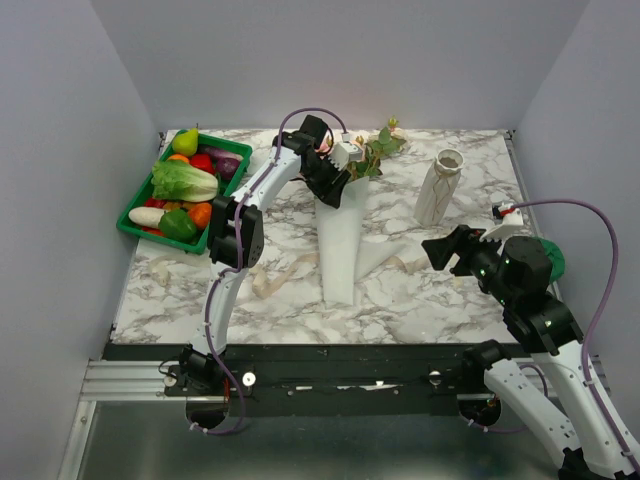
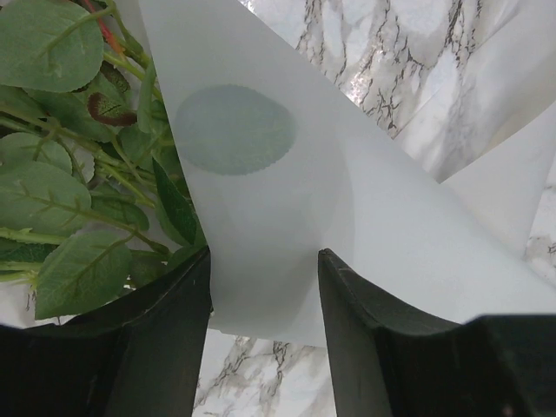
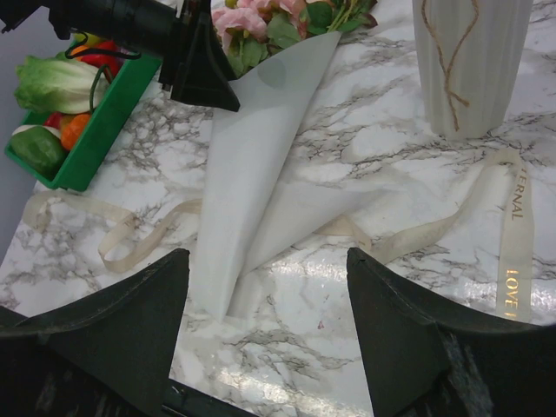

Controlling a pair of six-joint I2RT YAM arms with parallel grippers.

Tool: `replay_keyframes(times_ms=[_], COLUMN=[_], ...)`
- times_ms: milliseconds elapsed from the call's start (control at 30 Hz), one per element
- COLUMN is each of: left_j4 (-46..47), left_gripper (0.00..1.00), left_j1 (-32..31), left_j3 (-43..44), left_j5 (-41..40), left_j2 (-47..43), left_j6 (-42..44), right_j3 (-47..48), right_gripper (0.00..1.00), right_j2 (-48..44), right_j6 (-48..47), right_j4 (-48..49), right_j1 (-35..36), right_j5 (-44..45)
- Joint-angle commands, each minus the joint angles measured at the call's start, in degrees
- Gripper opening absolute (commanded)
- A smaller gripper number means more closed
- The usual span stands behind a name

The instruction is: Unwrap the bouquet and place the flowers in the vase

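The bouquet (image 1: 345,185) lies far-centre on the desk (image 1: 450,290), its paper cone (image 3: 252,174) likely light, floppy and slippery, so the flowers (image 3: 252,17) want holding by their thin stems; the left hand (image 2: 263,253) straddles the cone's rim, grip unclear, and the right hand (image 3: 265,253) hangs released.

You see a green tray (image 1: 150,238) on the marble table (image 1: 180,305). Inside the tray: lettuce (image 1: 185,181) at the middle, a pear (image 1: 186,140) at its far end, a green pepper (image 1: 178,224) at its near end.

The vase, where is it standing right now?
In the top view the vase stands upright on the table's right half, right of the white paper cone and just beyond the right gripper.
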Motion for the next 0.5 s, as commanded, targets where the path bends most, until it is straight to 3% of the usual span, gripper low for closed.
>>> replay_keyframes(times_ms=[0,133,167,233,467], left_j4=[-0.82,-0.9,-0.99,-0.99,-1.52], left_gripper=[0.55,0.43,0.35,0.29,0.22], left_j1=[-0.1,-0.1,-0.1,-0.1,-0.1], left_j3=[-0.39,-0.22,-0.13,-0.04,0.93], left_j5=[-2.47,-3.44,-3.62,-4.23,-5.29], left_j2=[-0.72,-1.25,-1.34,-1.95,-3.45], left_j6=[0.15,0.15,-0.02,0.06,-0.29], right_j3=[-0.26,-0.26,-0.18,-0.09,0.35], right_gripper=[0.8,0.8,0.8,0.79,0.79], right_j2=[-0.7,-0.71,-0.71,-0.53,-0.44], right_j6=[0.49,0.76,0.85,0.85,1.02], right_j4=[1.31,1.66,1.66,1.83,2.1], right_j1=[-0.07,-0.07,-0.07,-0.07,-0.07], right_j5=[-1.64,-2.26,-2.43,-2.78,-4.01])
